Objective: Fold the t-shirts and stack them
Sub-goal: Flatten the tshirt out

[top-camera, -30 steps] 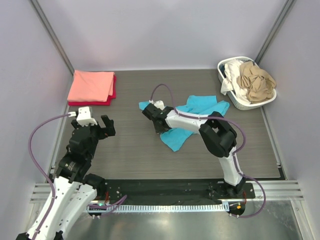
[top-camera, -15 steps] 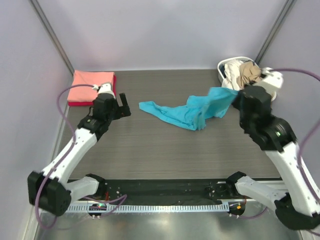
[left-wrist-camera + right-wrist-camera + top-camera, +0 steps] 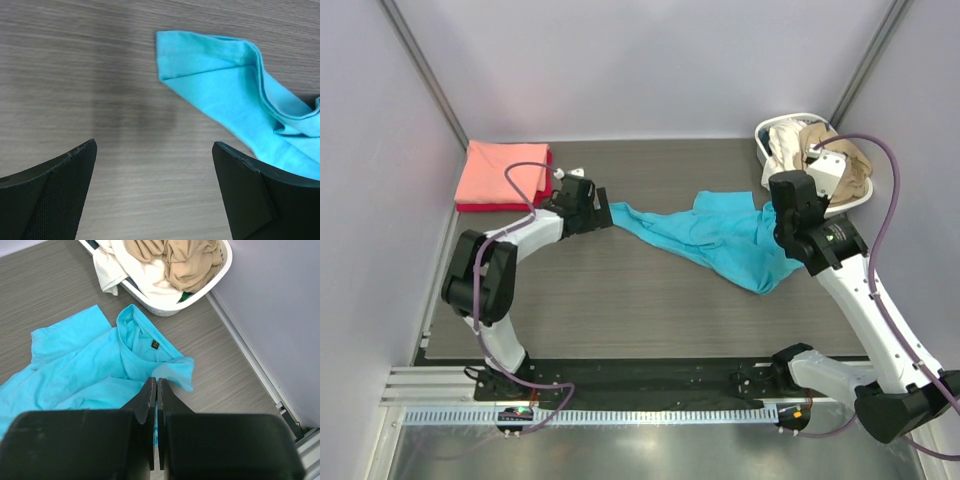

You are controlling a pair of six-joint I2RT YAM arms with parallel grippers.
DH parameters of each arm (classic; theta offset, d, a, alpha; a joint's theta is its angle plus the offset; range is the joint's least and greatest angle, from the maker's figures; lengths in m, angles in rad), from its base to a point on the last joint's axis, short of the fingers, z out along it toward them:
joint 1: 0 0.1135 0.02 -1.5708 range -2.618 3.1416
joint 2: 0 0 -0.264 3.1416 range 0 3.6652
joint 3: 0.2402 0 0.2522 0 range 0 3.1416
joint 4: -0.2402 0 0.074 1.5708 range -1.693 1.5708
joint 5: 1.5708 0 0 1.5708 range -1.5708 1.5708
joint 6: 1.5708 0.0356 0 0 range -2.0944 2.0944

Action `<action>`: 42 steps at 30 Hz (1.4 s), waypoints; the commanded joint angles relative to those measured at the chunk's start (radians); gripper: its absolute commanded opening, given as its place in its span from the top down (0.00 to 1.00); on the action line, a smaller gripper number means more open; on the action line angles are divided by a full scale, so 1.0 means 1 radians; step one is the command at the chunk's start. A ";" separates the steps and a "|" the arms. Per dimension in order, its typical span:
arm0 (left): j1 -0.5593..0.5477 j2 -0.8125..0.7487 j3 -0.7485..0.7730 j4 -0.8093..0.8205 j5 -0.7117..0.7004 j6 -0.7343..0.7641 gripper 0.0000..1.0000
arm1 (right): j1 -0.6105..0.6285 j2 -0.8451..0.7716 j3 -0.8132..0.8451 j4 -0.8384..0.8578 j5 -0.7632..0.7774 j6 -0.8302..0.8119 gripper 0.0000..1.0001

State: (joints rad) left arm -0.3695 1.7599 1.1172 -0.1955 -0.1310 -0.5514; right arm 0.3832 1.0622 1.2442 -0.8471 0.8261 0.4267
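Seen from above, a turquoise shirt (image 3: 710, 235) lies rumpled across the middle of the table (image 3: 620, 300). The left gripper (image 3: 603, 213) sits at the shirt's left tip and the right gripper (image 3: 782, 235) at its right edge. A folded pink shirt (image 3: 503, 172) rests on a red shirt (image 3: 546, 188) at upper left. A basket (image 3: 765, 150) of tan and white shirts stands at upper right. In the left wrist view, the left fingers (image 3: 50, 195) are spread wide and hold nothing; the shirt's corner lies at upper right. In the right wrist view, the right fingers (image 3: 149, 390) are pressed together, their tips on a bunched fold beside the collar, seemingly pinching it.
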 commanded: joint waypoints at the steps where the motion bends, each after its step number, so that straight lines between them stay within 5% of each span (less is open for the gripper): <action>1: -0.019 0.056 0.078 0.087 0.041 -0.024 0.02 | -0.024 -0.013 0.018 0.065 -0.025 -0.019 0.99; 10: -0.052 0.262 0.199 0.108 0.056 -0.067 0.13 | -0.066 0.021 0.012 0.108 -0.056 -0.046 0.99; 13: -0.060 0.285 0.214 0.126 0.067 -0.081 0.47 | -0.073 0.019 0.006 0.115 -0.064 -0.046 0.99; 14: -0.063 0.283 0.219 0.126 0.088 -0.082 0.74 | -0.075 0.018 0.004 0.117 -0.070 -0.046 0.99; 16: -0.065 0.244 0.230 0.119 0.090 -0.067 1.00 | -0.078 0.016 0.012 0.118 -0.079 -0.049 0.99; 20: -0.068 0.054 0.274 -0.015 0.038 -0.025 1.00 | -0.081 -0.010 0.069 0.094 -0.088 -0.048 0.99; 25: -0.060 -0.092 0.602 -0.290 -0.085 0.120 1.00 | -0.081 -0.022 0.216 0.034 -0.091 -0.048 0.99; 30: 0.010 0.014 1.093 -0.574 -0.056 0.194 1.00 | -0.081 0.008 0.375 -0.010 -0.071 -0.060 0.99; 34: 0.085 0.163 1.286 -0.726 0.004 0.214 1.00 | -0.081 0.051 0.429 -0.036 -0.038 -0.071 0.99; 38: 0.167 0.240 1.250 -0.857 0.160 0.186 0.30 | -0.081 0.056 0.353 -0.047 -0.085 -0.046 0.99; 41: 0.155 0.079 0.921 -0.710 0.169 0.179 0.00 | -0.081 0.053 0.263 -0.046 -0.094 -0.036 0.99; 42: 0.150 0.031 0.727 -0.650 0.163 0.145 0.00 | -0.081 0.062 0.247 -0.046 -0.107 -0.036 0.99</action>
State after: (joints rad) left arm -0.1936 1.8698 2.1269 -0.7963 -0.0414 -0.3851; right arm 0.3054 1.1069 1.5467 -0.8734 0.7330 0.3836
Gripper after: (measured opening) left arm 0.979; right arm 0.034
